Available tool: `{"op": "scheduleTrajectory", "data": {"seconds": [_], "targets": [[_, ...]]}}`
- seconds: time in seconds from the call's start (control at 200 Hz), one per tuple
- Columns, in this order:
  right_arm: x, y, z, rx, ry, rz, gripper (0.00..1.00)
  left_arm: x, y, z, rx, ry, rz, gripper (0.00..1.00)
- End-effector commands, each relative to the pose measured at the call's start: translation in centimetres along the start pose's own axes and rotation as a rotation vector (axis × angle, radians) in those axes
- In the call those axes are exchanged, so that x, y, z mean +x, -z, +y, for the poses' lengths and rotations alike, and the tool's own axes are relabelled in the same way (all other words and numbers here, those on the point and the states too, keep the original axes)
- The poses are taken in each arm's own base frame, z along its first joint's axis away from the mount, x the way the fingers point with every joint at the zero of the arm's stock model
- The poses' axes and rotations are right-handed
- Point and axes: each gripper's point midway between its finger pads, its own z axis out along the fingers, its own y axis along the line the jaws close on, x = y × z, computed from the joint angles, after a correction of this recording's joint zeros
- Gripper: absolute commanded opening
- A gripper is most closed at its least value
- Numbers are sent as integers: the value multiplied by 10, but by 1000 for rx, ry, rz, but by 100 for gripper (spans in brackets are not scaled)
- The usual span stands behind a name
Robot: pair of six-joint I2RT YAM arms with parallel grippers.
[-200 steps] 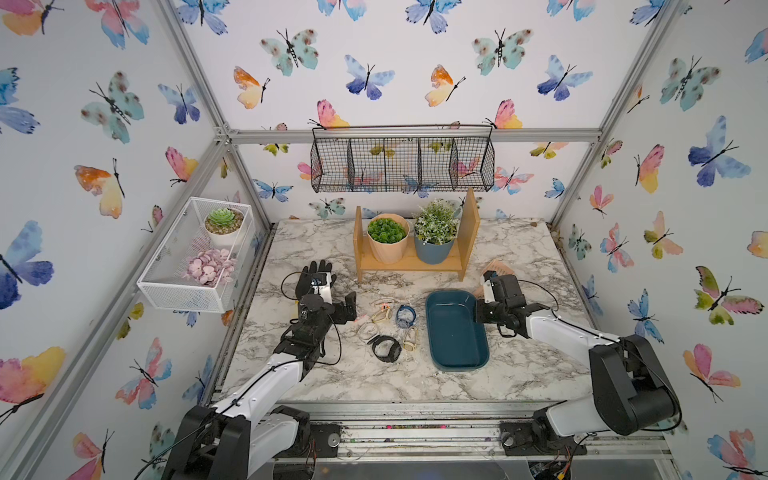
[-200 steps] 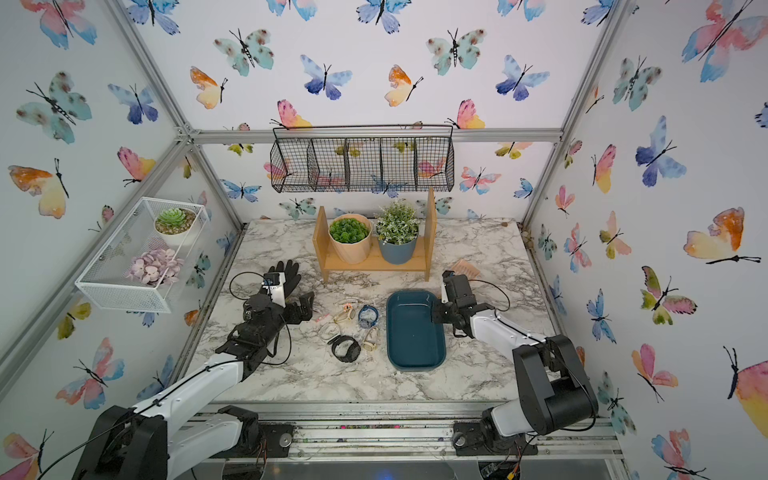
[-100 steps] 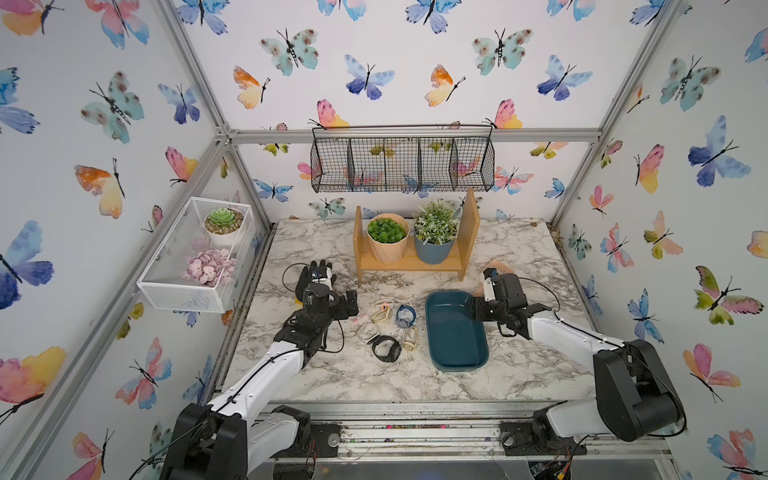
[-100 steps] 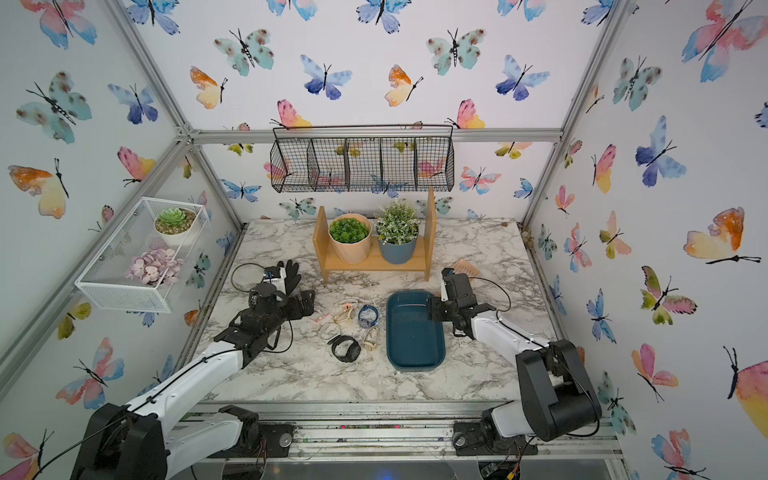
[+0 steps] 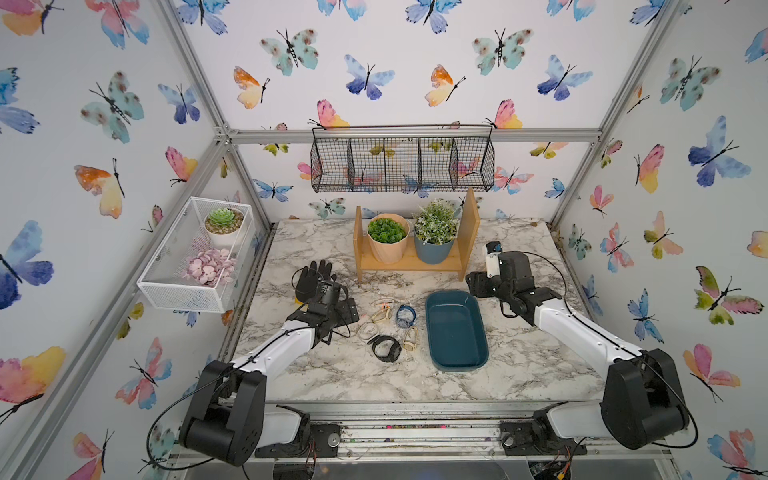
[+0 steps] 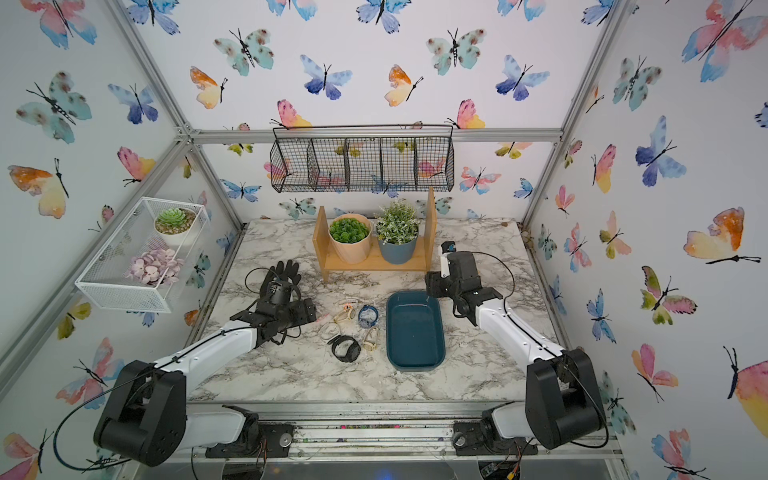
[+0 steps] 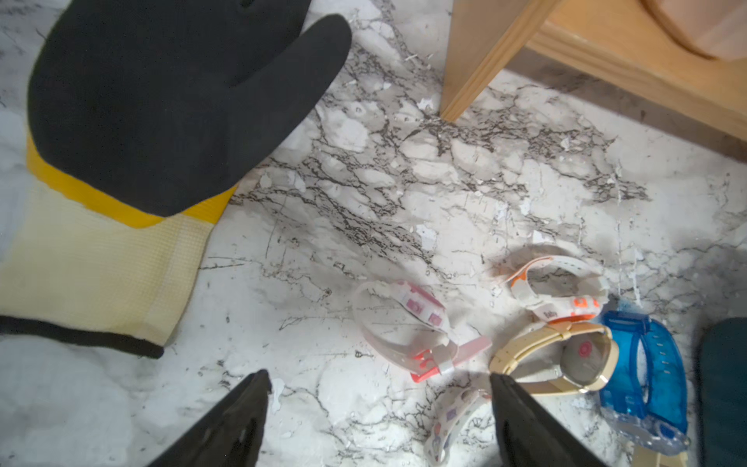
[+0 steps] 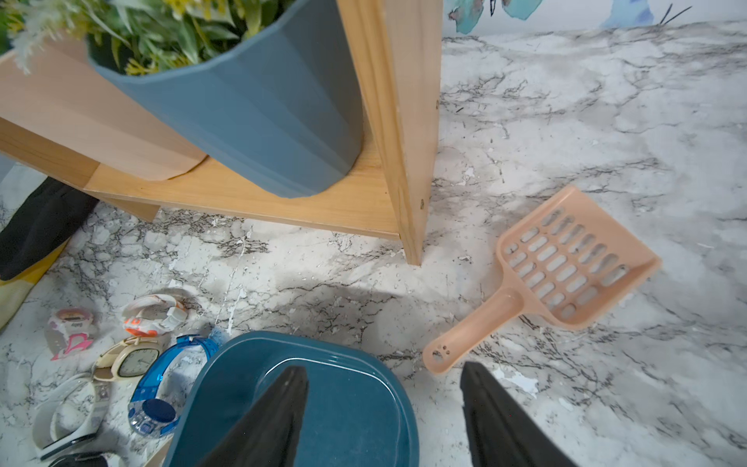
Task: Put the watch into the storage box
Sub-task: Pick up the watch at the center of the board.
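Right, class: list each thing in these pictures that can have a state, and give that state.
storage box, empty, upright on the table
black watch, on the table, outside the box
blue watch, on the table beside the box
left claw, open, holding nothing
right claw, open, holding nothing
glove, lying flat on the table
scoop, lying on the table

White arm links (image 5: 274, 351), black joints (image 5: 224, 413), looping black cables (image 5: 148, 436)
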Motion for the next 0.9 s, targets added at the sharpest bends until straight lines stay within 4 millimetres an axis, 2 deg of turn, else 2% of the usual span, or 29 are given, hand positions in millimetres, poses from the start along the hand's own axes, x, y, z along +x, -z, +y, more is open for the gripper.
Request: {"op": "scheduleTrajectory", "data": {"seconds": [0.0,0.225,0.365,0.501,0.756,0.891], "targets": [[19,-3,5,-30,25,60,66,-10,-4,6,-32,10,3,78],[25,-6,9,-57,24,66,66,-17,-14,17,-7,51,13,61],[26,-8,10,-63,26,74,66,-11,-22,15,2,44,43,59],[29,-10,10,-62,25,82,66,-5,-29,13,20,43,63,53],[34,-15,11,-72,24,98,66,1,-40,11,31,45,96,52],[35,-16,10,-70,22,103,66,5,-45,14,21,46,108,45]]}}
